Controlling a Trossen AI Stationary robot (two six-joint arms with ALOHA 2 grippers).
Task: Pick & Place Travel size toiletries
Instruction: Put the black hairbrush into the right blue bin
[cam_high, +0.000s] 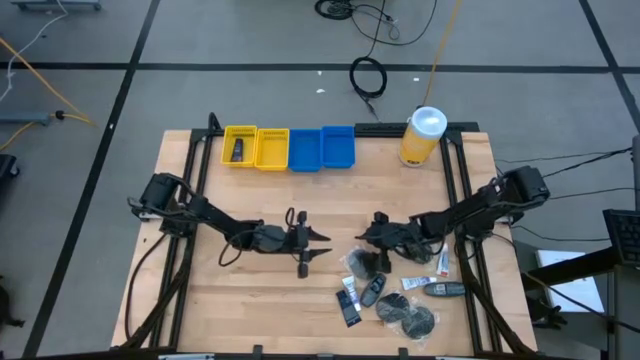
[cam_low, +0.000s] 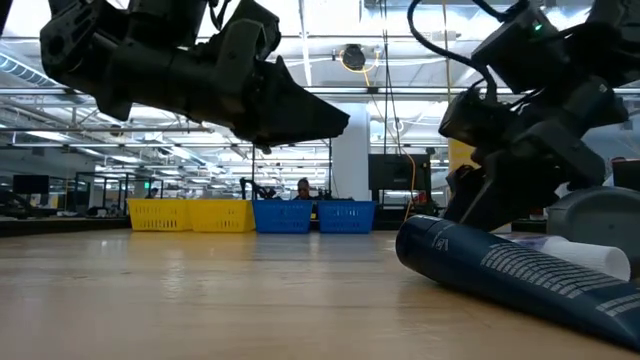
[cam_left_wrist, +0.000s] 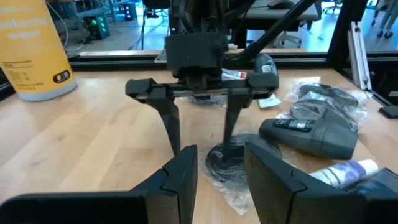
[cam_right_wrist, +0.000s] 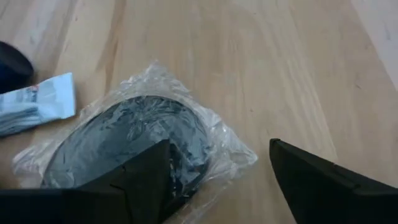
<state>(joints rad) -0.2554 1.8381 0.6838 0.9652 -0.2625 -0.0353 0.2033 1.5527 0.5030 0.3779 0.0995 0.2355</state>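
Plastic-wrapped dark round packet (cam_right_wrist: 134, 146) under open, empty right claw (cam_right_wrist: 217, 180); white tube (cam_right_wrist: 37, 102) beside.

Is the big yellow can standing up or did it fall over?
Standing up. From above, the yellow canister shows its round white lid, and the left wrist view shows it upright on the table.

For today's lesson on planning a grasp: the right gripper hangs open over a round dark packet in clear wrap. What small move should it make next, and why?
Probably lower a little and close. The right gripper stands open above the wrapped round packet, one finger over it, the other over bare table, so nothing is gripped yet. The left gripper waits mid-table.
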